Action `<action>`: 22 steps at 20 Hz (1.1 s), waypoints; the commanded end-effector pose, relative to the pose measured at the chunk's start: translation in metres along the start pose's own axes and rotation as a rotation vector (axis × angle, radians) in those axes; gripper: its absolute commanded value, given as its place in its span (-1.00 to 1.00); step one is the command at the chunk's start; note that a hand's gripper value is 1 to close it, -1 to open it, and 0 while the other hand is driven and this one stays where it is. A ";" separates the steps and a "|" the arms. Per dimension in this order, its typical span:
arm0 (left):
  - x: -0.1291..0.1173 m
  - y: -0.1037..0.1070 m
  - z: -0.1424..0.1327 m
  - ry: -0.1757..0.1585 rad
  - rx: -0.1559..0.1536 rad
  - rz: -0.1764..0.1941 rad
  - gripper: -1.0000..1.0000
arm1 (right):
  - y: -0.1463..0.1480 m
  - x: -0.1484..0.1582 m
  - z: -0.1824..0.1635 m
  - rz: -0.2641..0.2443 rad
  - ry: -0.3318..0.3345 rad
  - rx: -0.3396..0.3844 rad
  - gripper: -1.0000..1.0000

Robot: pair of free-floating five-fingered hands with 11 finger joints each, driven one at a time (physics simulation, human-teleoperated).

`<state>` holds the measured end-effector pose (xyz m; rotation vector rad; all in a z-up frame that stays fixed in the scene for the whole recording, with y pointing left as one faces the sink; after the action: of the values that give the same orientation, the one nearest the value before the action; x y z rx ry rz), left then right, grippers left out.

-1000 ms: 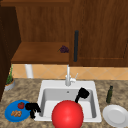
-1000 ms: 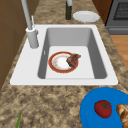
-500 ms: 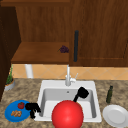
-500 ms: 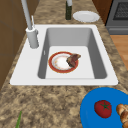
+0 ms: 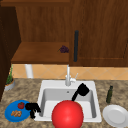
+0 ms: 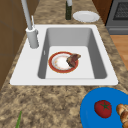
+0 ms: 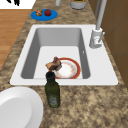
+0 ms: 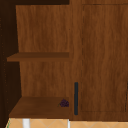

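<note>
Blue plate on the counter, just left of the left hand, its rim touching or nearly touching the hand as seen from the front. Tomato up and to the left of that hand, bread down and to the left, both on the plate. Sink immediately to the hand's right. Fingers loosely bent and hanging downward, closed on nothing.

Right hand in the air over the basin, below and right of the faucet — open or closed cannot be told. Below and left of it, a red round shape. From the left side, a red-rimmed plate on the sink floor with a piece of meat at its edge.

Judged from the pose: best to keep the left hand low and level with the plate's rim, come at the food from above rather than sideways, and avoid nudging the plate toward the sink edge — a round tomato rolls easily.

Against the frames half a second and a second earlier: right hand slightly higher and tilted. Left hand in the same spot, tomato and bread unmoved, plate in the sink as before.
</note>
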<state>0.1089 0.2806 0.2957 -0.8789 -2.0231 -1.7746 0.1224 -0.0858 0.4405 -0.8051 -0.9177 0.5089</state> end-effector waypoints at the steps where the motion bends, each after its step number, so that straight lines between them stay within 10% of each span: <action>1: 0.000 0.000 0.000 0.000 0.000 0.000 0.00 | -0.007 0.006 0.005 -0.123 0.030 -0.055 -1.00; 22: 0.000 0.000 0.000 0.000 0.000 0.000 0.00 | -0.042 0.034 0.029 -0.355 0.127 -0.276 -1.00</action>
<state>0.1089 0.2806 0.2957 -0.8789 -2.0231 -1.7746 0.1180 -0.0771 0.4957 -0.9119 -0.9802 0.1522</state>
